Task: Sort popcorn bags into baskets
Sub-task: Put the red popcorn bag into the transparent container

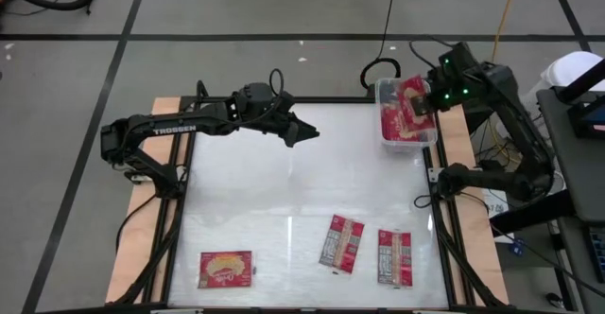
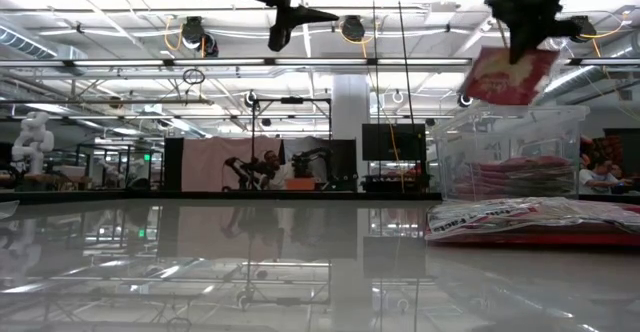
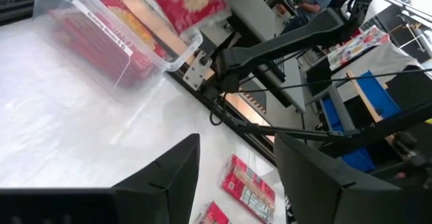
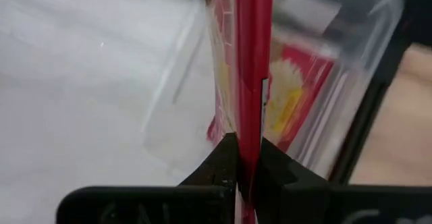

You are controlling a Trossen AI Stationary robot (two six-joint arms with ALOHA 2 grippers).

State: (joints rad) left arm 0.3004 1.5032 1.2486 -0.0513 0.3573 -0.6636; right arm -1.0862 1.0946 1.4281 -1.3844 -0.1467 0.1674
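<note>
A clear basket (image 1: 381,115) stands at the table's far right and has red popcorn bags (image 1: 402,131) stacked in it. My right gripper (image 1: 423,104) hangs above it, shut on one more popcorn bag (image 2: 510,74). The low view shows this bag just over the basket's rim (image 2: 505,114). My left gripper (image 1: 307,132) hovers open and empty above the table's far middle, pointing toward the basket. Three other popcorn bags lie flat near the front edge: one at the left (image 1: 227,269) and two at the right (image 1: 342,243) (image 1: 394,256). My right gripper pinches the popcorn bag between its two fingers at its upper edge (image 4: 251,143). The fingers (image 4: 223,158) come from above, slanting down. The bag hangs below them, a little tilted, clear of the table and over the basket's opening.
The basket's clear walls (image 3: 101,45) rise near the table's right frame rail (image 1: 442,219). The glossy middle of the table (image 1: 284,191) lies bare between the basket and the front bags. Wooden strips (image 1: 128,257) border the table on both sides.
</note>
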